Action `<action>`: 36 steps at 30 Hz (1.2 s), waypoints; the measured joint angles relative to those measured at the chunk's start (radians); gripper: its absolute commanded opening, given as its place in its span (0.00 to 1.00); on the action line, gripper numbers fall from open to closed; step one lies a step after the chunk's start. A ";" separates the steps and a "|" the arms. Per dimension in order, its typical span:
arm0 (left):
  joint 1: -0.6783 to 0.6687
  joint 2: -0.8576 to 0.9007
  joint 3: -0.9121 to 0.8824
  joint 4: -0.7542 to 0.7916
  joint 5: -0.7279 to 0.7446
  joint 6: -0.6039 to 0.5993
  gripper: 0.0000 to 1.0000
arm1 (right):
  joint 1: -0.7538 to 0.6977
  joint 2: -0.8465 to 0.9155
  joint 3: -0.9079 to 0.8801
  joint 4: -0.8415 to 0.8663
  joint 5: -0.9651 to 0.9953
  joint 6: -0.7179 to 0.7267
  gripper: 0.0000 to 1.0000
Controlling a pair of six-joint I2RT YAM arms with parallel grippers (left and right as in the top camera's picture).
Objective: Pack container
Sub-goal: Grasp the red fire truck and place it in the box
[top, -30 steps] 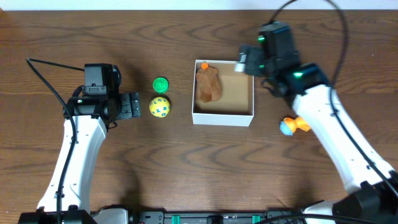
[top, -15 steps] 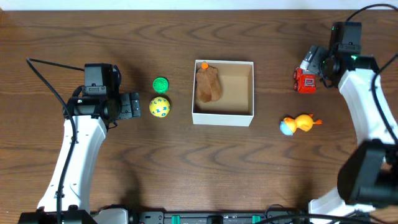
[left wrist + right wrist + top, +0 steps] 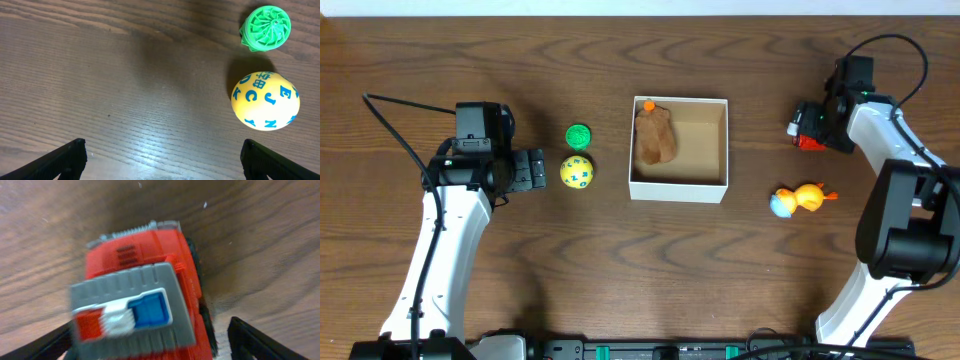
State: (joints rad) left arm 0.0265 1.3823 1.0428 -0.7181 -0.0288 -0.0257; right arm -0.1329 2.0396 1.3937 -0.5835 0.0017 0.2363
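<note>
The container (image 3: 678, 189) is a square white-walled box at the table's middle, with a brown plush toy (image 3: 655, 135) lying in its left half. My right gripper (image 3: 812, 127) is open and sits low over a red toy truck (image 3: 806, 131) to the right of the container. In the right wrist view the truck (image 3: 145, 280) lies between the spread fingers (image 3: 150, 345), blurred. My left gripper (image 3: 536, 169) is open and empty, just left of a yellow letter ball (image 3: 577, 172). The left wrist view shows the ball (image 3: 265, 100) ahead of the open fingers (image 3: 167, 160).
A green ridged disc (image 3: 578, 135) lies just behind the yellow ball and also shows in the left wrist view (image 3: 265, 28). An orange and blue duck toy (image 3: 796, 199) lies on the table in front of the red truck, right of the container.
My right arm swung from the container's back right corner out to the right and came down over the red truck. The left arm has not moved.
</note>
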 measured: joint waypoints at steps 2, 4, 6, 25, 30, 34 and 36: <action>0.000 0.000 0.000 0.000 0.000 0.000 0.98 | 0.000 0.019 0.000 -0.005 -0.005 -0.005 0.77; 0.000 0.000 0.000 0.000 0.000 0.000 0.98 | 0.000 0.032 -0.002 -0.008 -0.007 -0.008 0.75; 0.000 0.000 0.000 0.000 0.000 0.000 0.98 | 0.000 0.032 -0.004 0.000 -0.008 -0.010 0.71; 0.000 0.000 0.000 0.000 0.000 0.000 0.98 | 0.237 -0.370 -0.010 -0.009 -0.023 -0.014 0.50; 0.000 0.000 0.000 0.000 0.000 0.000 0.98 | 0.466 -0.510 0.000 -0.026 -0.005 0.034 0.49; 0.000 0.000 0.000 0.000 0.000 0.000 0.98 | 0.600 -0.471 0.000 -0.040 0.057 0.113 0.52; 0.000 0.000 0.000 0.000 0.000 0.000 0.98 | 0.635 -0.421 0.000 -0.040 0.081 0.157 0.52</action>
State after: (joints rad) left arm 0.0265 1.3823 1.0428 -0.7185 -0.0288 -0.0257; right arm 0.5022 1.6188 1.3937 -0.6235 0.0826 0.3931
